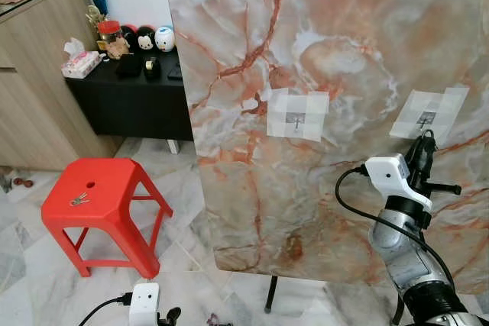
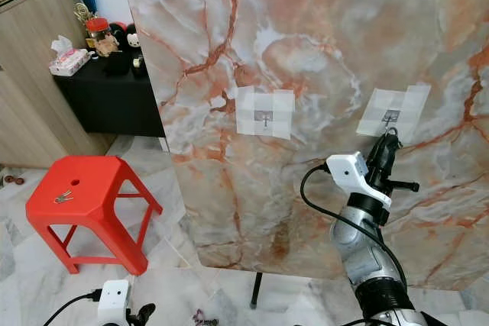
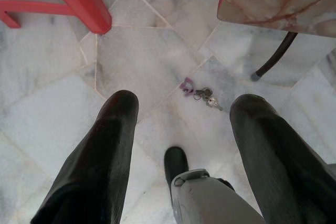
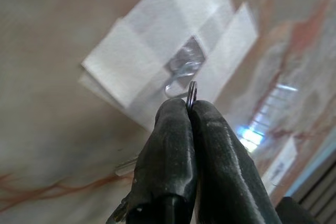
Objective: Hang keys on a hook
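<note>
We see a marble table [image 1: 252,211] tipped upright, two taped hooks on it. Our right gripper [image 4: 190,109], arm raised, pinches a key ring [image 4: 192,94] just beside the right hook [image 4: 181,72]. More keys [image 3: 202,94] lie on the floor below our spread left gripper [image 3: 181,124]; another set [image 1: 79,200] rests on a red stool [image 1: 114,181].

At the lower right of the frame the right arm [image 1: 405,253] is ribbed silver metal with a black looping cable [image 1: 359,211], a white boxy wrist housing [image 1: 391,175] and long matte black fingers [image 4: 173,145], while the left wrist [image 1: 144,303] carries the same white box and black cable.
</note>
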{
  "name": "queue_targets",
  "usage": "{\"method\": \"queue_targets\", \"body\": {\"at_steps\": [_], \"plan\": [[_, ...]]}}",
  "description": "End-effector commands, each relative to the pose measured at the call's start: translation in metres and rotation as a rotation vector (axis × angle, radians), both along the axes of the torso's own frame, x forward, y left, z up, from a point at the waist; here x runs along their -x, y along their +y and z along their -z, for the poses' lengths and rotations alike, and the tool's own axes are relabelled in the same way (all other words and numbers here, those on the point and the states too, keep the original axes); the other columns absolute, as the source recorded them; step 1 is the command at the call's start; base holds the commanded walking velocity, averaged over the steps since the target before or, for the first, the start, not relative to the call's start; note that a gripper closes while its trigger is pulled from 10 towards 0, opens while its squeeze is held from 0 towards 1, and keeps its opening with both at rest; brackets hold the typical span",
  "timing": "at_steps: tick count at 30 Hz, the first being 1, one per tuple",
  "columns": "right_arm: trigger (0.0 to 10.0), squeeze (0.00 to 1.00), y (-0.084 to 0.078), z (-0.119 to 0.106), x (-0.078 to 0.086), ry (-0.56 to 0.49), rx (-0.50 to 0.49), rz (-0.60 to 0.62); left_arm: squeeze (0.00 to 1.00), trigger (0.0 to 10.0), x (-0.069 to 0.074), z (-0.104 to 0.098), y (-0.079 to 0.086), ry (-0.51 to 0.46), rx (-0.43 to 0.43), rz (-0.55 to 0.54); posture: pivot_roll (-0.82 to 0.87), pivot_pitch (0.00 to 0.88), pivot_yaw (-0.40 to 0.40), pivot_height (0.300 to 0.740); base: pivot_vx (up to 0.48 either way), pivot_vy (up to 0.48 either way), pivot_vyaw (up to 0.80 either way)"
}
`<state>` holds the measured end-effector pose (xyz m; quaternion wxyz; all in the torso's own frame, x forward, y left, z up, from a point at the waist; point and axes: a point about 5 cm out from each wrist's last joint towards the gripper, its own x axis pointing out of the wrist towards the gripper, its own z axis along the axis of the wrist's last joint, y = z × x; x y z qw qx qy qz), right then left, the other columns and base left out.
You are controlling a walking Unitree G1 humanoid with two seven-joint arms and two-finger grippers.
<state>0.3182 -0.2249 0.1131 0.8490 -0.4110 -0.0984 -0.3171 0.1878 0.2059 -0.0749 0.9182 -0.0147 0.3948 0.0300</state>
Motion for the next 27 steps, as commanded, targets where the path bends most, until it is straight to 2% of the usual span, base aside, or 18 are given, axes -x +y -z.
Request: {"method": "queue_targets", "body": {"at_steps": [1,7,23,24,25,27], "plan": [[10.0,0.00,0.0022,0.0004,-0.0034,0.027,0.001,-0.017,0.00,10.0,0.0030,0.0019,0.0002,0.018,0.002,0.001,0.01,0.000,0.016,0.740,0.000,0.000,0.00],[10.0,0.00,0.0058,-0.0034,-0.0040,0.011,0.034,-0.030,0.00,10.0,0.0032,0.0018,0.0007,0.018,0.002,0.002,0.00,0.000,0.017,0.740,0.000,0.000,0.00],[10.0,0.00,0.0042,-0.0041,-0.0046,0.011,0.014,-0.028,0.00,10.0,0.0024,0.0015,0.0001,0.016,0.003,0.002,0.00,0.000,0.017,0.740,0.000,0.000,0.00],[10.0,0.64,0.0043,-0.0044,-0.0040,0.002,0.006,-0.029,0.00,10.0,0.0020,0.0014,-0.0001,0.015,0.004,0.002,0.00,0.000,0.018,0.740,0.000,0.000,0.00],[10.0,1.00,0.0044,-0.0046,-0.0038,-0.003,0.004,-0.030,0.00,10.0,0.0018,0.0013,-0.0002,0.014,0.004,0.002,0.00,0.000,0.018,0.740,0.000,0.000,0.00],[10.0,1.00,0.0052,-0.0050,-0.0036,-0.005,0.006,-0.033,0.00,10.0,0.0014,0.0011,-0.0004,0.013,0.005,0.002,0.00,0.000,0.017,0.740,0.000,0.000,0.00]]}}
